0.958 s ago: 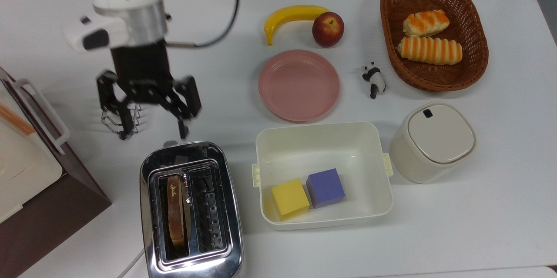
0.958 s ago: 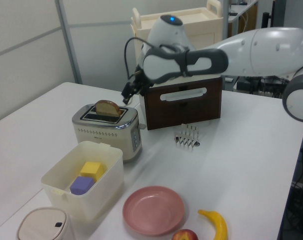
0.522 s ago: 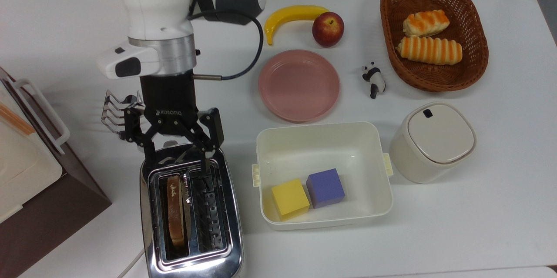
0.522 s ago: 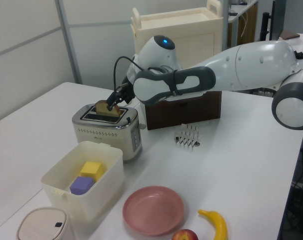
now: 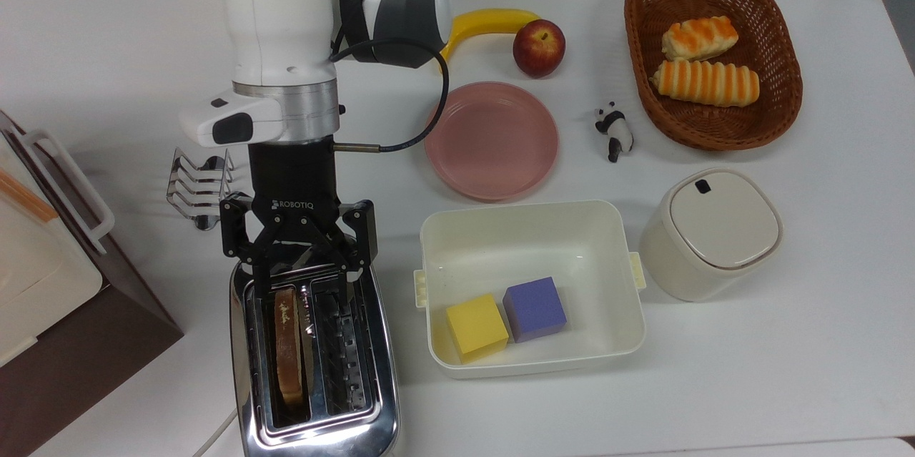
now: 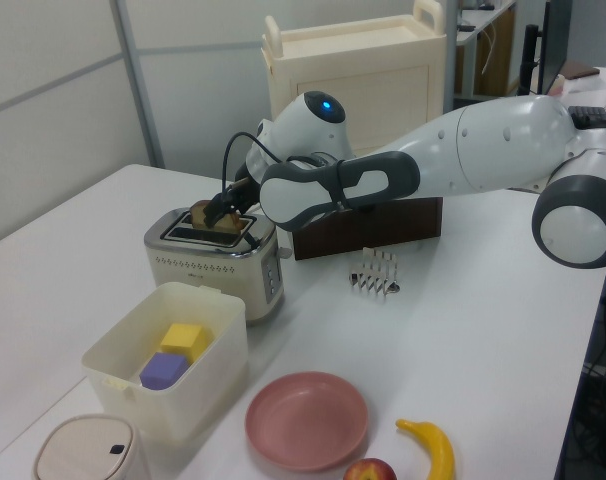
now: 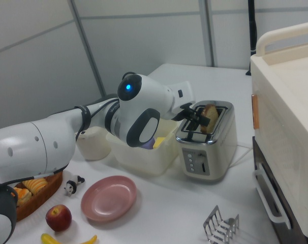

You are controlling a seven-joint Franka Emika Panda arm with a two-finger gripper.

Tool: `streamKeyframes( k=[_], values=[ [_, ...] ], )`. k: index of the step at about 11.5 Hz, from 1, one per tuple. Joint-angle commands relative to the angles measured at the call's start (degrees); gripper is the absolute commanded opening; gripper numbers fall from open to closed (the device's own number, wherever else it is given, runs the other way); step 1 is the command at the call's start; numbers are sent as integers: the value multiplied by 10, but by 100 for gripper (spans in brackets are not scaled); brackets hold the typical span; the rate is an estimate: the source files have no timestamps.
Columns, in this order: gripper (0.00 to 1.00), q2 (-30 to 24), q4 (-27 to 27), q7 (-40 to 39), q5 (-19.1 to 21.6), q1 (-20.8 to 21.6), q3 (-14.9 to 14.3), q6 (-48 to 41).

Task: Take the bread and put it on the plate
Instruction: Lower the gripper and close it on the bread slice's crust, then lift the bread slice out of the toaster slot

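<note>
White bench [image 5: 107, 49], cluttered. Chrome toaster [image 5: 314, 357] at the top view's lower left; the bread [image 5: 288, 342] stands upright in the slot on the top view's left, top edge sticking out. Tool [image 5: 306, 290] is over the toaster's end nearest the arm, fingers spread, tips straddling the bread's near end, not pinching it. Pink plate [image 5: 492, 140] sits bare, well apart to the top view's right, just above the cream tub [image 5: 532, 285] with yellow and purple cubes. Toast rack [image 5: 196, 182] beside the tool.
</note>
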Motion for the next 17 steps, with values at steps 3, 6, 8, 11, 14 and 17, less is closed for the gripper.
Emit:
streamKeyframes(
  k=[3, 6, 8, 11, 14, 17],
  values=[
    [11, -3, -2, -46, 4, 0, -5, 24],
    [0, -3, -3, -84, 8, -6, -5, 24],
    [0, -6, 0, -73, 12, -6, -4, 25],
    [0, -38, 10, -23, 12, -6, -4, 25],
    [0, -81, 8, -9, 21, -6, -4, 19],
    [0, -133, 6, -9, 48, -6, -5, -52]
  ],
)
